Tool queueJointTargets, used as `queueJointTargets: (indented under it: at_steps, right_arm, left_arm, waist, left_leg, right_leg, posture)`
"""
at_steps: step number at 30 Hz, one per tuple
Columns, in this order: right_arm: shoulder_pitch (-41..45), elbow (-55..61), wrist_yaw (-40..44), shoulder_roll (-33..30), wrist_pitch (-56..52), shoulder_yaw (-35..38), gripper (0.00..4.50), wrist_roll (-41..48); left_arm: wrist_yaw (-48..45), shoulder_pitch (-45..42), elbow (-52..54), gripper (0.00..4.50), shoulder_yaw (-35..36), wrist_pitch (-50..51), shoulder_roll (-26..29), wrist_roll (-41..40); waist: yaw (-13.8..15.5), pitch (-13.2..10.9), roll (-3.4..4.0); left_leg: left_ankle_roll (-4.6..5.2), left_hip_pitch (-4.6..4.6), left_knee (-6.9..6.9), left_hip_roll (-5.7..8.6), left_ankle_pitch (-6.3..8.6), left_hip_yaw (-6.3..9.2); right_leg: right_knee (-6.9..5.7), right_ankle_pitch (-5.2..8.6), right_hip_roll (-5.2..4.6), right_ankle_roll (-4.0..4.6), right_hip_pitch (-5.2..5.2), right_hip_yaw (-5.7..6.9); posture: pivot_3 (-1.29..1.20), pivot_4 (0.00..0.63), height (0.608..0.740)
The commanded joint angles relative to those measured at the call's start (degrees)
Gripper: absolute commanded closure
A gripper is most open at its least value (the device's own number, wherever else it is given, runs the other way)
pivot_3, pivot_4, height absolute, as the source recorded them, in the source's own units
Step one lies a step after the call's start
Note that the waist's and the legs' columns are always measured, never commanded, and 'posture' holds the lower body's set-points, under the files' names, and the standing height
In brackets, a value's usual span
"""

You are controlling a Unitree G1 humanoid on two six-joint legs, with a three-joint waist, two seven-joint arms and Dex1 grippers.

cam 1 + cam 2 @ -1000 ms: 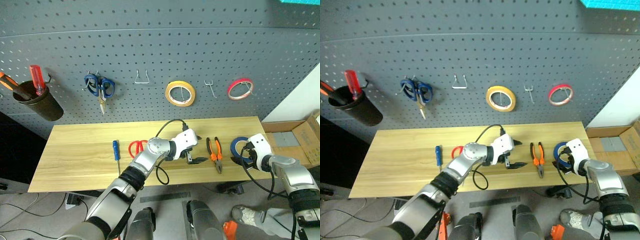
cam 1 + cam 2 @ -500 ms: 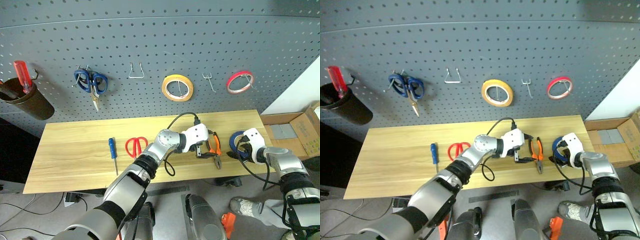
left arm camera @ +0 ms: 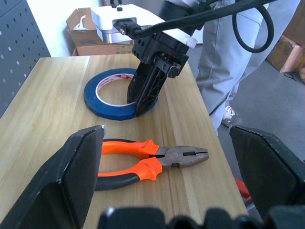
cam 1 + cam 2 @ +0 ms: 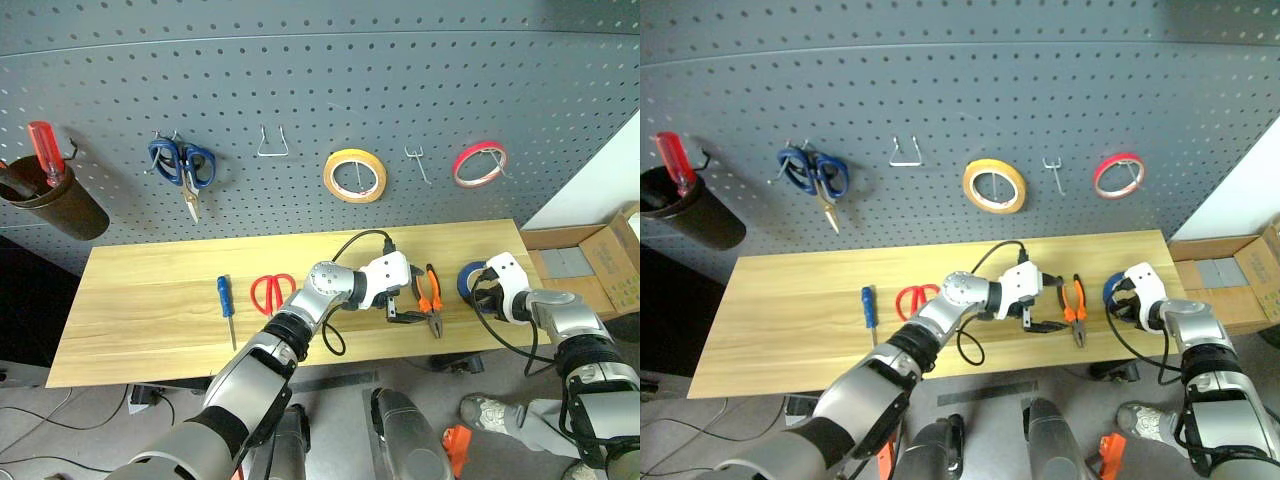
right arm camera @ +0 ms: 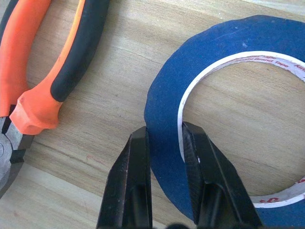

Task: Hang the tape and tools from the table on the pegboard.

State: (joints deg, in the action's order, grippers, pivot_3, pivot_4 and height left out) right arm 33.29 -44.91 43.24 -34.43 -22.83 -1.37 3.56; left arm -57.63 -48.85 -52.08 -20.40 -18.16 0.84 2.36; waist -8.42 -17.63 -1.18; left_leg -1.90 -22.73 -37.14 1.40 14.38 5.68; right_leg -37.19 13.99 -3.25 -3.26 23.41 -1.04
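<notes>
Pinching the tape (image 5: 164, 119) flat on the worktop (image 4: 150, 290), our right tool (image 5: 164, 143) is closed; our left tool (image 3: 171, 167), spread, hovers over the pliers (image 3: 147, 162), tape at their three o'clock.

In the right wrist view the tape (image 5: 228, 95) is cut off by the picture's edge, and only part of the pliers' (image 5: 45, 67) handles is seen. In the head views much of the tape is hidden behind the right gripper (image 4: 484, 294). The cup (image 4: 55, 205) on the pegboard (image 4: 320, 100) is cut at the picture's edge, and the tools' lower parts are hidden within it.
</notes>
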Motion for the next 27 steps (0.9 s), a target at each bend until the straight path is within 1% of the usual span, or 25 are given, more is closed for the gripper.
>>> queueJointTargets:
  at_steps: [1,2,4,6,9,10,13,14,16,17,18,19,22,23,25,27]
  right_arm:
    - [-8.0,14.7,-1.6,-1.3,-1.2,0.8,4.14,0.0]
    - [-11.3,20.9,-2.7,-1.6,-1.1,0.7,4.14,-0.7]
    - [-18.2,33.9,-7.0,-1.6,-0.5,1.6,4.14,-2.6]
    - [-23.5,43.4,-11.6,-1.8,2.9,1.5,4.14,-6.5]
    - [-29.3,55.2,-18.2,-0.9,8.3,-0.6,4.14,-13.5]
    - [-29.9,57.5,-19.7,0.1,8.6,-1.2,4.14,-14.7]
    - [-28.5,60.9,-23.5,3.5,9.7,-3.9,4.14,-18.2]
    - [-27.5,61.0,-24.5,4.3,10.9,-4.9,4.14,-19.5]
    - [-25.4,59.7,-26.0,5.8,13.6,-6.4,4.14,-21.1]
    - [-24.6,58.8,-26.5,6.5,14.4,-6.8,4.14,-21.4]
    - [-23.3,57.3,-26.8,7.2,15.1,-7.2,4.14,-21.5]
    - [-20.9,54.4,-27.0,8.1,16.5,-7.6,4.14,-21.2]
    - [-11.4,44.3,-26.3,10.2,22.1,-9.6,4.14,-20.6]
    - [-8.4,40.3,-25.8,11.2,22.8,-9.9,4.14,-19.9]
    - [-3.1,32.6,-24.7,12.6,24.3,-10.0,4.14,-18.7]
    - [1.1,26.1,-22.9,13.4,26.0,-10.1,4.14,-17.8]
  left_arm:
    - [-0.9,2.1,7.6,0.00,1.8,-0.2,0.6,-2.2]
    - [-1.4,3.7,10.5,0.00,2.0,0.8,1.2,-2.7]
    - [-2.0,8.4,19.3,0.00,2.3,6.0,2.6,-4.5]
    - [-1.6,12.9,28.6,0.00,2.5,12.0,4.2,-6.2]
    - [1.0,19.0,43.2,0.00,4.2,21.6,7.6,-8.1]
    - [2.1,20.5,47.0,0.00,4.9,24.5,8.6,-8.8]
    - [4.5,24.7,56.5,0.00,7.2,31.3,12.4,-10.1]
    - [5.5,25.9,58.9,0.00,8.1,33.3,13.5,-10.4]
    - [8.1,27.9,63.1,0.00,10.2,37.1,15.0,-11.3]
    - [9.3,28.6,64.7,0.00,11.1,38.8,15.4,-11.9]
    - [10.9,29.1,66.1,0.00,12.3,40.7,15.3,-12.7]
    - [13.1,29.4,67.1,0.00,14.1,42.7,14.9,-13.6]
    - [16.6,29.9,68.2,0.00,16.7,44.0,15.6,-13.6]
    - [17.3,29.9,67.9,0.00,17.1,43.5,16.0,-13.3]
    - [19.0,29.2,66.8,0.00,17.4,42.6,16.3,-12.6]
    - [20.6,28.2,65.3,0.00,17.4,41.9,16.2,-12.0]
  waist:
    - [0.1,0.5,0.32]
    - [0.1,0.9,0.52]
    - [0.1,1.6,1.01]
    - [-0.3,3.0,1.31]
    - [-1.1,4.3,1.24]
    - [-1.4,5.0,1.10]
    - [-2.6,6.8,0.61]
    - [-3.1,7.3,0.44]
    - [-4.5,8.3,0.17]
    - [-4.9,8.5,0.11]
    - [-5.6,8.6,0.15]
    - [-6.1,8.9,0.08]
    - [-7.4,9.5,-0.41]
    - [-7.8,9.7,-0.43]
    - [-7.9,10.3,-0.56]
    - [-7.5,10.8,-0.56]
  left_leg:
    - [-0.01,-0.05,0.00,-0.02,0.00,0.02]
    - [-0.09,-0.19,0.04,-0.03,-0.05,0.03]
    - [-0.25,-0.24,0.09,-0.04,-0.12,-0.11]
    - [-0.27,-0.46,0.14,-0.02,-0.13,-0.34]
    - [-0.27,-0.28,0.09,0.16,-0.12,-0.75]
    - [-0.26,-0.17,0.06,0.17,-0.12,-0.86]
    - [-0.11,0.19,0.02,0.24,-0.09,-1.11]
    - [-0.13,0.32,0.00,0.20,-0.19,-1.12]
    - [-0.14,1.09,0.06,0.00,-0.26,-1.14]
    - [-0.15,1.35,0.07,0.00,-0.26,-1.12]
    - [-0.16,1.71,0.12,-0.01,-0.25,-1.10]
    - [-0.38,1.96,0.17,-0.10,-0.12,-1.05]
    - [-0.26,1.98,0.14,-0.08,-0.20,-0.95]
    - [-0.20,2.06,0.11,-0.07,-0.30,-0.90]
    - [0.30,2.03,0.12,-0.04,-0.76,-0.77]
    - [0.28,2.03,0.14,0.01,-0.99,-0.78]
  right_leg:
    - [-0.04,0.00,0.00,0.00,0.05,0.01]
    - [-0.03,0.00,-0.03,0.00,0.21,0.03]
    - [-0.06,0.00,-0.15,0.00,0.32,-0.02]
    - [-0.16,0.01,-0.33,-0.03,0.73,-0.21]
    - [-0.52,0.07,-0.48,-0.20,0.80,-0.61]
    - [-0.66,0.07,-0.47,-0.24,0.79,-0.78]
    - [-0.62,-0.05,-0.15,-0.64,0.60,-1.13]
    - [-0.52,-0.18,-0.03,-0.64,0.46,-1.18]
    - [-0.39,-0.38,0.17,-0.57,-0.32,-1.23]
    - [-0.36,-0.45,0.19,-0.51,-0.52,-1.23]
    - [-0.24,-0.36,0.20,-0.33,-0.96,-1.23]
    - [0.10,-0.32,0.25,-0.26,-1.37,-1.16]
    - [0.29,-0.35,0.23,-0.30,-1.67,-1.24]
    - [0.31,-0.43,0.19,-0.38,-1.72,-1.31]
    - [0.36,-0.68,0.10,-0.45,-1.74,-1.38]
    - [0.31,-0.97,0.14,-0.44,-1.75,-1.42]
  posture:
    - [-0.28,0.198,0.740]
    - [-0.29,0.175,0.740]
    - [-0.30,0.142,0.740]
    - [-0.30,0.111,0.740]
    - [-0.30,0.087,0.740]
    - [-0.30,0.069,0.740]
    - [-0.29,0.052,0.740]
    - [-0.28,0.042,0.740]
    - [-0.27,0.030,0.740]
    - [-0.27,0.030,0.740]
    - [-0.26,0.025,0.740]
    - [-0.24,0.017,0.740]
    - [-0.20,0.010,0.740]
    - [-0.19,0.005,0.740]
    - [-0.17,0.000,0.740]
    - [-0.15,0.000,0.740]
